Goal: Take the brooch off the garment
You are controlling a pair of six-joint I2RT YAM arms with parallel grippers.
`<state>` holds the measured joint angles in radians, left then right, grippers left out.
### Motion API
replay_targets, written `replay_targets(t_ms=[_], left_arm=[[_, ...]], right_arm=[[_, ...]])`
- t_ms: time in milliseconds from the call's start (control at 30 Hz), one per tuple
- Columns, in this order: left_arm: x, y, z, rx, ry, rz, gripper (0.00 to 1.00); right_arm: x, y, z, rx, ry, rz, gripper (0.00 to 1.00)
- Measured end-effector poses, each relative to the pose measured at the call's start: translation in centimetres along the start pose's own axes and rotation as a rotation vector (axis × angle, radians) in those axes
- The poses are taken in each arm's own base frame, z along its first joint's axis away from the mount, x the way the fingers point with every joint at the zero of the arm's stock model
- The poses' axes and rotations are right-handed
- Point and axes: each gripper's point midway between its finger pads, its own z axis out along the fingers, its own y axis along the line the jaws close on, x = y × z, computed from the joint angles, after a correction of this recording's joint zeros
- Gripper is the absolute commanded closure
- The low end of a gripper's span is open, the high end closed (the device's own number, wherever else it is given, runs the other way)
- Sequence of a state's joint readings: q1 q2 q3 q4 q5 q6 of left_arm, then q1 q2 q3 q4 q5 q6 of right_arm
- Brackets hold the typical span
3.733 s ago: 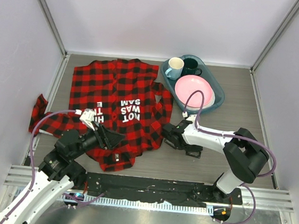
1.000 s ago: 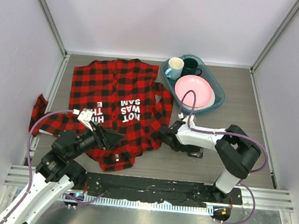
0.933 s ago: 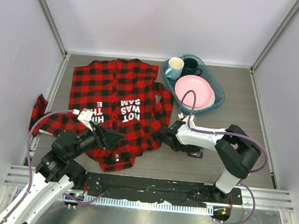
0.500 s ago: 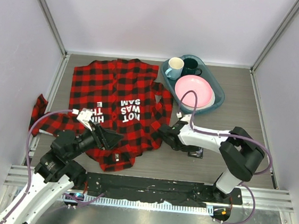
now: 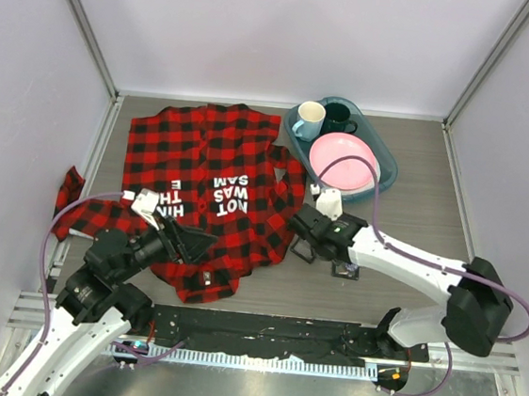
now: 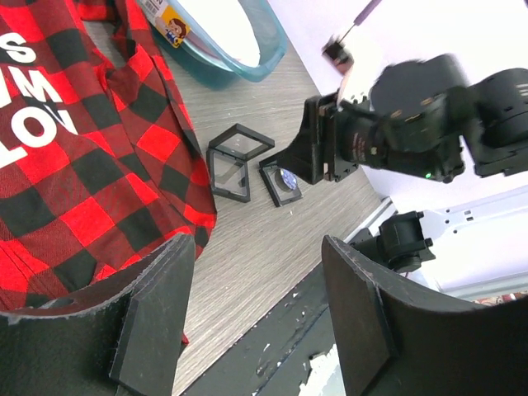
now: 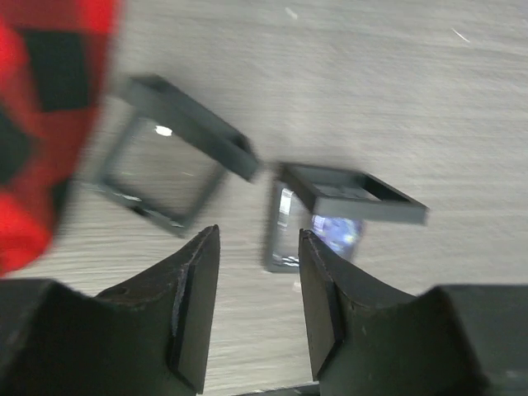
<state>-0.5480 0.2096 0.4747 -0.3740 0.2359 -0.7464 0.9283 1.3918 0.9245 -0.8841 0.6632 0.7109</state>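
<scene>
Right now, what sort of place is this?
Probably a robot test cell, not a home: white walls on metal posts, left arm and right arm bolted to a rail, and staged props, a checked shirt beside a tray of dishes.

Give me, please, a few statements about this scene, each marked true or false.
Two black-framed cases lie on the table beside the shirt. True.
Both mugs stand on the shirt. False: the pale mug and the dark mug stand in the teal tray.
The pink plate lies in the tray. True.
The left gripper is clamped on the shirt. False: its fingers stand apart, gripping nothing.
The right gripper is open and empty. True.
</scene>
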Motion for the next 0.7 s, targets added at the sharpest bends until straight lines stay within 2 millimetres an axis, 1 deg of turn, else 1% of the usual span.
replay_targets(t_ms=[100, 233, 267, 333, 400, 433, 500, 600, 700], left_arm=[[-0.2, -0.1, 0.2, -0.005, 0.006, -0.004, 0.30], [-0.1, 0.3, 0.9, -0.053, 0.054, -0.029, 0.28], [-0.1, 0.4, 1.1, -0.077, 0.072, -0.038, 0.19], [-0.3, 0.8, 1.5, -0.129, 0.101, -0.057, 0.14], [-0.5, 1.2, 1.7, -0.186, 0.127, -0.078, 0.11], [-0.5, 1.6, 1.7, -0.222, 0.145, -0.087, 0.10], [-0.8, 2.1, 1.5, -0.290, 0.169, -0.094, 0.05], [-1.8, 2.7, 0.8, -0.378, 0.159, -0.096, 0.01], [-2.3, 3.5, 0.2, -0.443, 0.131, -0.102, 0.00]], right_arm=[[-2.9, 2.6, -1.6, -0.161, -0.077, 0.056, 0.51], [-7.6, 7.1, -4.0, -0.384, -0.197, 0.132, 0.51], [-8.7, 8.2, -4.4, -0.428, -0.224, 0.146, 0.51], [-10.6, 10.4, -4.9, -0.495, -0.261, 0.165, 0.51], [-12.1, 12.6, -4.8, -0.548, -0.285, 0.176, 0.51], [-12.6, 13.8, -4.6, -0.573, -0.291, 0.179, 0.51], [-13.1, 15.9, -4.1, -0.618, -0.293, 0.181, 0.51], [-13.5, 18.1, -3.7, -0.676, -0.298, 0.186, 0.51], [-14.8, 19.9, -4.2, -0.744, -0.332, 0.206, 0.51]])
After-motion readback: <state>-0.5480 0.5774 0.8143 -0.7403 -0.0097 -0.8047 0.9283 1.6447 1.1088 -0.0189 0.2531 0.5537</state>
